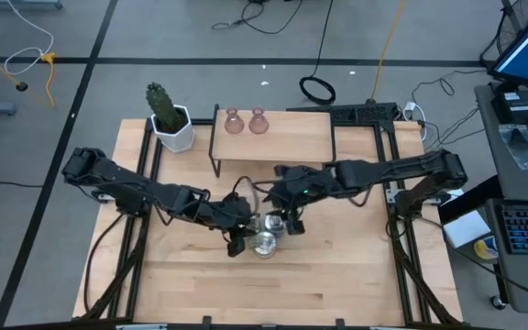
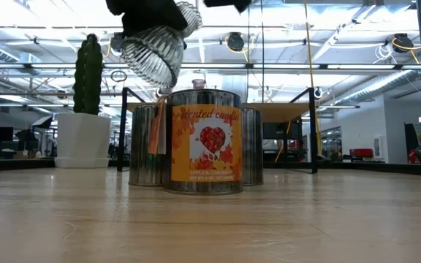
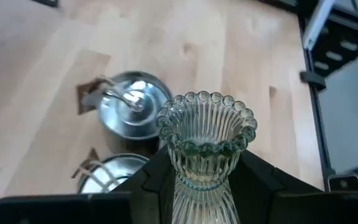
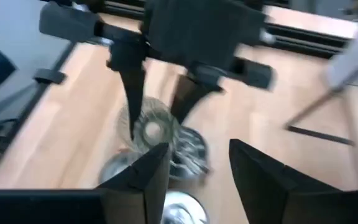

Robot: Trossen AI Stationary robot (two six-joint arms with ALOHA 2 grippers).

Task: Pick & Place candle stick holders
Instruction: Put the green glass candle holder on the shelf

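My left gripper [image 3: 207, 182] is shut on a clear ribbed glass candle stick holder [image 3: 207, 134] with a beaded rim. It holds it above a cluster of silvery lidded tins [image 2: 205, 142] near the table's middle. The front tin has an orange label. The holder also shows in the low view [image 2: 156, 51]. My right gripper [image 4: 199, 149] is open and empty. It hovers just beyond the tins [image 1: 266, 243] on their far right side and faces my left gripper [image 1: 236, 240]. Two pinkish glass holders [image 1: 246, 121] stand on a raised wooden shelf [image 1: 282, 142] at the back. My left gripper pinches the holder's narrow stem [image 3: 199, 179] between its two fingers, just below the flared beaded cup. The fingers come slanting down from the table's left. The holder is lifted clear above the tins and tilted, with its beaded rim pointing away from the gripper.
A white pot with a green cactus [image 1: 170, 119] stands at the back left beside the shelf. The shelf's black legs [image 1: 214, 147] stand behind the tins. Bare wood lies toward the near edge [image 1: 273, 293]. Black frame rails run along both table sides.
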